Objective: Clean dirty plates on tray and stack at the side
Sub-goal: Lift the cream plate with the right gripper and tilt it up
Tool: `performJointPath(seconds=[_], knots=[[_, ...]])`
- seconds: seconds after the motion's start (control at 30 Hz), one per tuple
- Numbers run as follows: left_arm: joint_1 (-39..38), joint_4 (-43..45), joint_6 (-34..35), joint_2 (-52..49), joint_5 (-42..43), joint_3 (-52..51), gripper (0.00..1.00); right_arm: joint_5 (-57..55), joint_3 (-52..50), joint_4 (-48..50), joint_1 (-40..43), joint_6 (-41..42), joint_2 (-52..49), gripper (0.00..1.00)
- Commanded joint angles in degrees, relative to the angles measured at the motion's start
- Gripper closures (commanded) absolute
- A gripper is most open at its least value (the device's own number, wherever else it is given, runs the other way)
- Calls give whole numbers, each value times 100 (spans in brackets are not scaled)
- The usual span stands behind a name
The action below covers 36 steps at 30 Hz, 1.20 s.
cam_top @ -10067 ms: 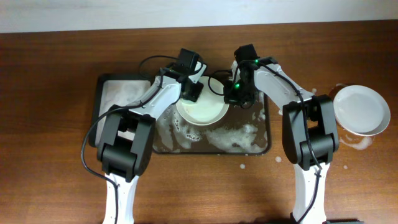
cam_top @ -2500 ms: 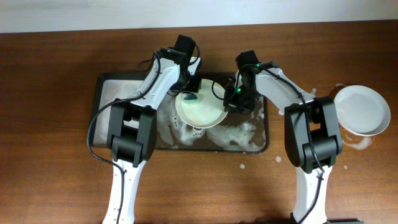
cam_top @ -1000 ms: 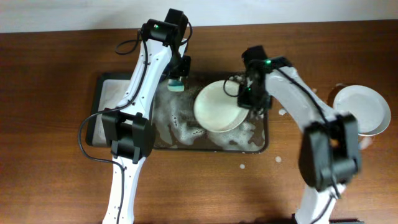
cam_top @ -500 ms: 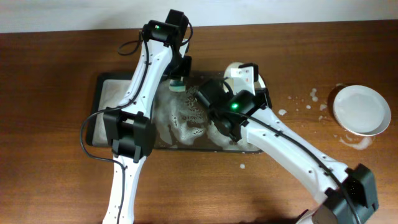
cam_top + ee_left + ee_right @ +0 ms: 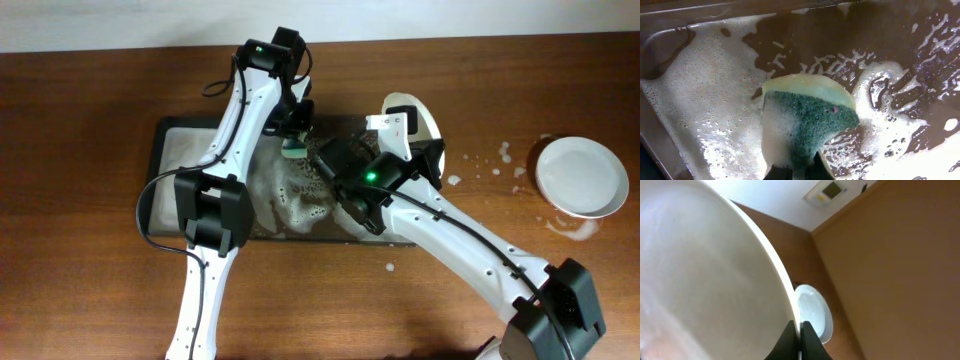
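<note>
The right fingers (image 5: 810, 342) grip the rim of a glossy round white plate (image 5: 700, 280), tilted over the right far corner of the large dark foamy tray (image 5: 158, 175) — from overhead the arm (image 5: 450, 235) hides most of it. The left fingers (image 5: 780, 175), cut off, pinch a green-yellow sponge (image 5: 805, 125) over suds; a second white plate (image 5: 578, 177) lies well apart on the wooden tabletop (image 5: 80, 100).

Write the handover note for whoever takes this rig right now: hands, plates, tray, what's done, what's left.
Left hand: shut on the sponge, over the foamy tray.
Right hand: shut on the rim of the lifted plate, tilted above the tray's right end.
Done: the side plate sits on the table at the far right.
Left: stack the lifted plate on the side plate. Only two plates are in view.
</note>
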<state>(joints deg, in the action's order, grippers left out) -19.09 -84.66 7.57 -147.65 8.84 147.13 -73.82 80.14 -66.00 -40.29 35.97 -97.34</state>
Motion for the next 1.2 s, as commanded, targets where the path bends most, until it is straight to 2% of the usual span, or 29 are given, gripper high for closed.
performJointPath(seconds=[0.0,0.1,0.27,1.17], knots=[[42,4,52,-4,105,96,100,-208,153,-11,-101,109,96,96],[42,35,52,-4,103,96,100,-887,319,-92,-225,-472,181,96],[48,59,52,-4,103,96,100,-780,352,-111,-354,-713,258,96],[52,-9,50,-4,103,96,100,-673,356,-129,-396,-723,365,96]])
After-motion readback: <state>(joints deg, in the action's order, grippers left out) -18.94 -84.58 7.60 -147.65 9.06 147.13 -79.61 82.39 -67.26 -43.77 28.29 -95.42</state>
